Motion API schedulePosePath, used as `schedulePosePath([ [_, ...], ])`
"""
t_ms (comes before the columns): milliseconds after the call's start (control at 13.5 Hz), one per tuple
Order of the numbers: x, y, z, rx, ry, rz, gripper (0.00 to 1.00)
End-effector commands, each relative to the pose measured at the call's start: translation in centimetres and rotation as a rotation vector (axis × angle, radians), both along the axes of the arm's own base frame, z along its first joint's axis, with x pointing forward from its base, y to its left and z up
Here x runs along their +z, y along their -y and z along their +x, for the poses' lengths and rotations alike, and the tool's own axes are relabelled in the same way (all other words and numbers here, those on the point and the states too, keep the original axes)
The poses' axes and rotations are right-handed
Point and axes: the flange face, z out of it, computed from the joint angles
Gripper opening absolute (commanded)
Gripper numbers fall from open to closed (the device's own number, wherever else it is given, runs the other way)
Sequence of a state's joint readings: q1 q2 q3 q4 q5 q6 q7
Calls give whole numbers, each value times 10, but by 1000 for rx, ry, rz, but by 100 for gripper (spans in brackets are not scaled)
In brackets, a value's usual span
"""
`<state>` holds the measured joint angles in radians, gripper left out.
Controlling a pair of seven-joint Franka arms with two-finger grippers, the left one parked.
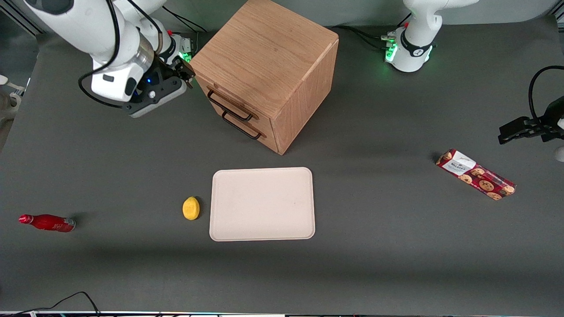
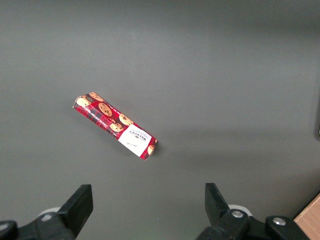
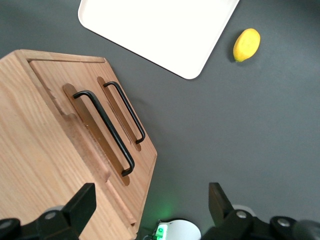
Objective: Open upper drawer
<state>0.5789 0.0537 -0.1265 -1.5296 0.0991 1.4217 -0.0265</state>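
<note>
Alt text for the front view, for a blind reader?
Gripper, open, hovers beside the oak cabinet, near its shut upper drawer. Nearer the camera lie a white tray and a lemon.

**Upper drawer shut, handle free**

I see the upper drawer (image 1: 227,102) sitting closed, its flat light-oak front flush with the face of the cube cabinet. Its thin dark bar handle (image 3: 105,131) runs along the front, parallel to the twin handle just below it. My gripper (image 3: 150,210) hovers beside the cabinet's front corner, fingers spread wide, apart from the handle and touching nothing.
</note>
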Motion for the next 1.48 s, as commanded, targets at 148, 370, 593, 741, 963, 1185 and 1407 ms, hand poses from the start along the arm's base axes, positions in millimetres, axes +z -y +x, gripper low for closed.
schedulePosePath([
  [148, -21, -17, 18, 30, 12, 22, 100],
  [370, -34, -24, 17, 23, -47, 84, 100],
  [593, -61, -29, 18, 19, -114, 105, 100],
  [741, -81, -29, 20, 92, -138, 111, 100],
  [963, -108, -31, 20, 92, -124, 117, 100],
  [1185, -140, -34, 16, 86, -128, 110, 100],
  [1407, -161, -47, 5, 105, -135, 109, 100],
])
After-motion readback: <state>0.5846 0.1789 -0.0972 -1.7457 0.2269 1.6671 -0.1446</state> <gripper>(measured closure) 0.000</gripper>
